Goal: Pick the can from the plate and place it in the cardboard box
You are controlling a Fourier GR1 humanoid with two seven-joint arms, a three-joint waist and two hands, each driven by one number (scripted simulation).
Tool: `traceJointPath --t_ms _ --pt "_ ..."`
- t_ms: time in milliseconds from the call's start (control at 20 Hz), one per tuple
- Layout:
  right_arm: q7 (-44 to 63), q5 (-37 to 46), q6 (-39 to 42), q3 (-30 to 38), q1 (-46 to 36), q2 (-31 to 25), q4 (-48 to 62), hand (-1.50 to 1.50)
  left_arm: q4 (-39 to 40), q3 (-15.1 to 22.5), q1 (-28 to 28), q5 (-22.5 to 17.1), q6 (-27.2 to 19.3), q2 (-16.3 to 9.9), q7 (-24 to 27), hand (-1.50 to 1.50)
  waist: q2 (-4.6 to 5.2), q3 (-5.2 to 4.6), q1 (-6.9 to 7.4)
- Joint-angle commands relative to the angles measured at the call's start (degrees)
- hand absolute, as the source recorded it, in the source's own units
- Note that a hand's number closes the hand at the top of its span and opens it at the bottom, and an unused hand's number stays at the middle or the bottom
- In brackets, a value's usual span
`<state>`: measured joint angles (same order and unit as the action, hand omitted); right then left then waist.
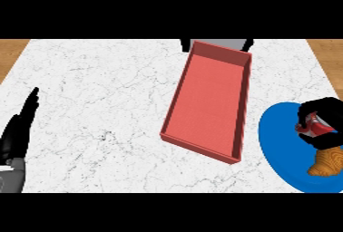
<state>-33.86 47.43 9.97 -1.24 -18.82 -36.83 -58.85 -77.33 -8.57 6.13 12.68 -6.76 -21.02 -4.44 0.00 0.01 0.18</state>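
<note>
1. While my right hand (321, 118) curls round the can (316, 125) at about three o'clock on the counter (100, 113), I read this as the grasp step: the black fingers and thumb wrap the red-and-silver can, which shows only as a sliver between them.
2. The can sits over the blue plate (281, 149), which runs off the view's right edge; I cannot tell whether it has left the plate's surface yet.
3. A brown, ribbed thing (328, 164), maybe a pastry, lies on the same plate at about five o'clock from the can, just beside the hand. If I swing low, I judge the palm could knock it off the plate.
4. The box (211, 102) is a long red tray near the centre, slanting from twelve o'clock down towards six, open at the top. Its near wall stands between the hand and its floor, so a flat sweep towards nine o'clock could catch the can on that wall or shove the box.
5. The hand hides most of the can, so I cannot judge how squarely it sits; if tilted, it may tip on release.
6. My left hand (17, 131) rests at nine o'clock by the edge, fingers straight and together, well apart from everything.
</note>
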Motion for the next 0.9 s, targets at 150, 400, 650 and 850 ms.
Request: traceJointPath --t_ms 150,400,650,850 --pt "-13.46 3.13 -9.19 2.87 -14.24 -1.35 21.17 1.5 1.1 0.48 1.88 0.37 1.06 0.21 1.26 0.0 0.87 0.17 2.37" --pt "-18.01 2.67 -11.2 6.54 -23.49 -4.35 30.03 1.5 -2.38 0.53 2.33 0.1 1.31 0.42 -2.25 0.0 0.72 0.2 2.75" --pt "-27.73 -4.05 -12.92 11.72 -26.22 -3.41 28.24 1.5 2.66 0.02 2.64 0.31 1.55 0.42 1.25 0.0 0.59 0.12 1.41" --pt "-29.79 -5.27 -7.17 11.75 -32.4 -3.84 29.77 1.5 1.44 -1.53 0.47 -0.66 3.41 -1.73 2.41 0.0 0.44 0.06 1.8"
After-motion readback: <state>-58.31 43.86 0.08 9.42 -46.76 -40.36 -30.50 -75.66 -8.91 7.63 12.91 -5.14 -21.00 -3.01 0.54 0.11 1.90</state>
